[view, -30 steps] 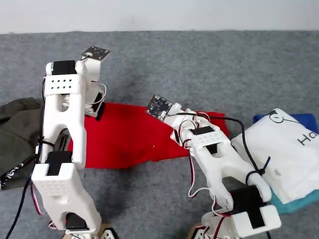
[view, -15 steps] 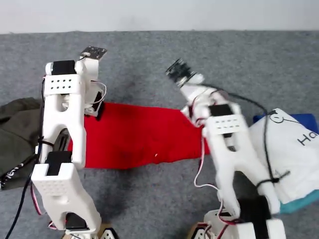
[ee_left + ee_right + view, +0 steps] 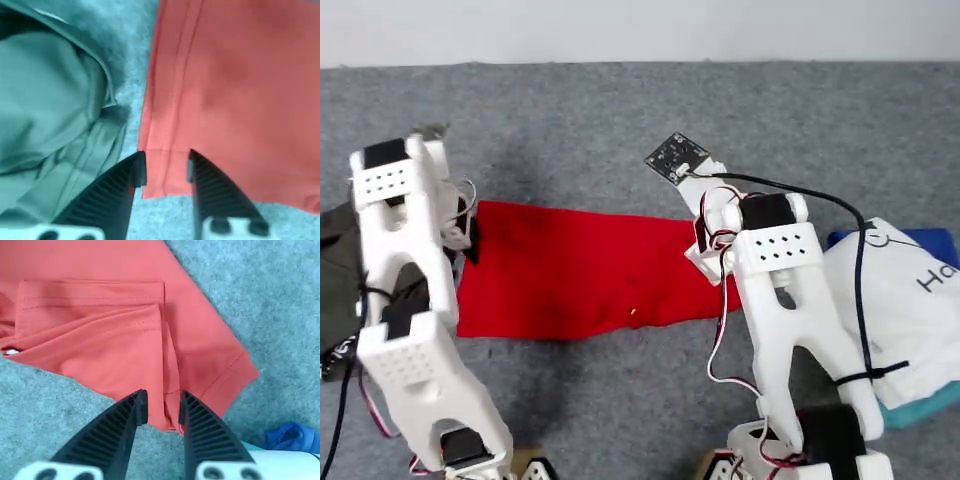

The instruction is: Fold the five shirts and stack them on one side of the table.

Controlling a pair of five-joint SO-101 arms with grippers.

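The grey table (image 3: 620, 110) carries the red shirt (image 3: 580, 270), spread flat and long across the middle between the two arms. At the right side lies a stack: a folded white shirt (image 3: 905, 300) on top, with a blue shirt (image 3: 942, 238) and a teal shirt (image 3: 920, 414) showing at its edges. At the left side an olive shirt (image 3: 50, 100) lies crumpled, just beside the red shirt's left end, with a thin strip of table between them.

The left arm (image 3: 405, 330) stands over the red shirt's left end and the right arm (image 3: 790, 290) over its right end.

The left gripper (image 3: 165, 161) is down at the left hem near a corner. Its jaws stand a narrow way apart, one on either side of the stitched edge, and the cloth lies flat in the gap. The right gripper (image 3: 162, 399) is at the right end beside a folded-over sleeve. Its jaws are also narrowly parted, above a ridge of cloth that lies below the gap — the shirt's edge ends right beneath them.
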